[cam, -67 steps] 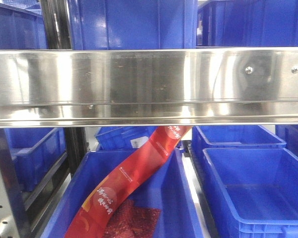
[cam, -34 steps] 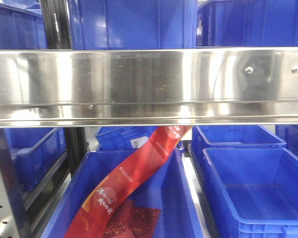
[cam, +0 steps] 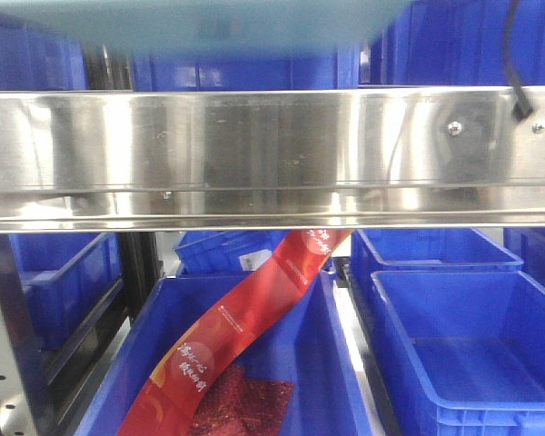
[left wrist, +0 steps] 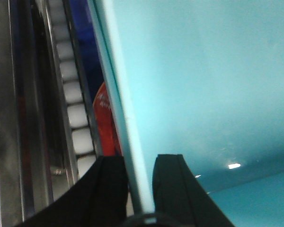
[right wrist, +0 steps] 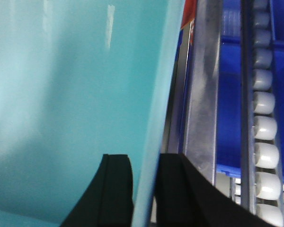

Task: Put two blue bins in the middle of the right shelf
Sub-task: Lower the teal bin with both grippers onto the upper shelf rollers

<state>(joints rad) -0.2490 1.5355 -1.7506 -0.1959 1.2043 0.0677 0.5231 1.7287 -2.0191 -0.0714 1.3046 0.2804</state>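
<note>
Two grippers clamp one teal bin (cam: 227, 23). Front view: its underside fills the top edge above the steel rail (cam: 272, 154); below, blue bins (cam: 472, 354) and a red strip (cam: 245, 318). Left wrist: left gripper (left wrist: 141, 189) pinches the bin's wall beside rollers (left wrist: 73, 113). Right wrist: right gripper (right wrist: 144, 184) pinches the opposite wall.

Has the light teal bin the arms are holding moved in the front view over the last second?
Yes. The teal bin has come into the top of the front view, above the steel shelf rail, which has not shifted. It was out of view before.
</note>
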